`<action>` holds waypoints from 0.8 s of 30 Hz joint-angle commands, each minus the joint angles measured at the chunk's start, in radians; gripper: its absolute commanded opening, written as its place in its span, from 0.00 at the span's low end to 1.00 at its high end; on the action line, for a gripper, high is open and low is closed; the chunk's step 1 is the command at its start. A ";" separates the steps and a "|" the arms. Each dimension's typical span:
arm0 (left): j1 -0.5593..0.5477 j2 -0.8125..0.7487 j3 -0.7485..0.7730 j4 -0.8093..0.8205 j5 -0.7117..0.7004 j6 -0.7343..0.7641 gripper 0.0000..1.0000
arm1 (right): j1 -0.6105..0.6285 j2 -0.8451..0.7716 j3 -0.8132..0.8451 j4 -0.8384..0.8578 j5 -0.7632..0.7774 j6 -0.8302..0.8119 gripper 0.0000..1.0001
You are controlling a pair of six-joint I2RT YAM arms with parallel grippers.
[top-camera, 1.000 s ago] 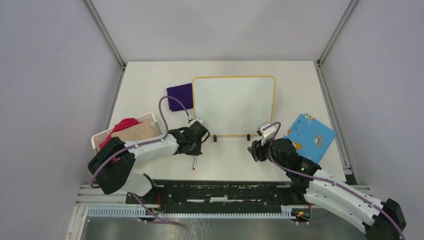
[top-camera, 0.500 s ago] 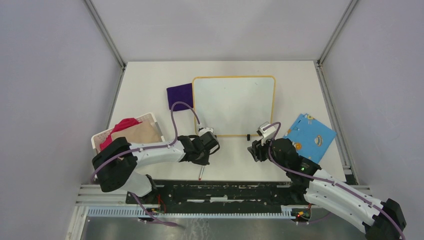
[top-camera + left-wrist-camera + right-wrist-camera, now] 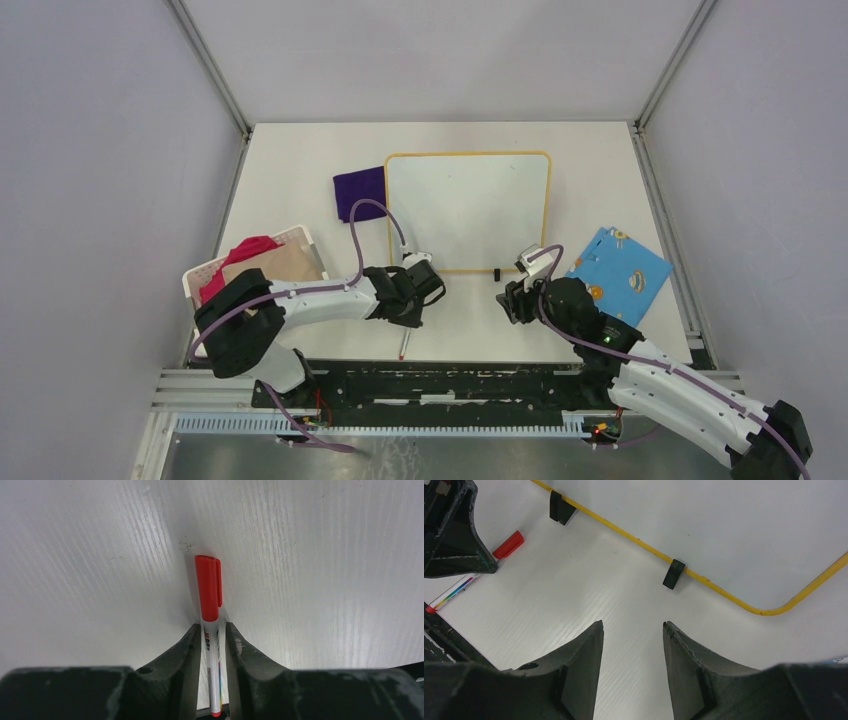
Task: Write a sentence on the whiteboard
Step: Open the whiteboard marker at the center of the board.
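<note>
The whiteboard lies flat mid-table, its yellow-framed face plain white; its near edge also crosses the right wrist view. No sentence is in view. A red-capped marker lies on the table between the fingers of my left gripper. The jaws stand slightly open, with a gap beside the barrel. From above, the marker's tail sticks out below the left gripper. My right gripper hovers open and empty just in front of the board's near right foot.
A purple cloth lies at the board's left edge. A white basket with red and tan cloths stands at the left. A blue patterned card lies at the right. The left gripper and the marker's cap show in the right wrist view.
My left gripper moved right and toward the near edge with the marker, and its jaws have loosened around it. The right arm has stayed still.
</note>
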 commanded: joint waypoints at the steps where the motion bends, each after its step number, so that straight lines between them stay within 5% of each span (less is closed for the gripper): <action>1: -0.006 0.043 -0.017 -0.003 0.003 0.033 0.29 | 0.001 -0.013 0.006 0.023 0.014 -0.008 0.53; 8: -0.008 0.055 -0.028 -0.006 0.007 0.041 0.20 | 0.000 -0.013 0.009 0.020 0.016 -0.009 0.53; 13: -0.013 0.039 -0.016 -0.022 -0.017 0.039 0.02 | 0.000 -0.015 0.015 0.012 0.016 -0.007 0.53; 24: -0.012 -0.213 0.103 -0.106 -0.179 0.015 0.02 | 0.000 -0.061 0.045 0.016 0.006 0.012 0.53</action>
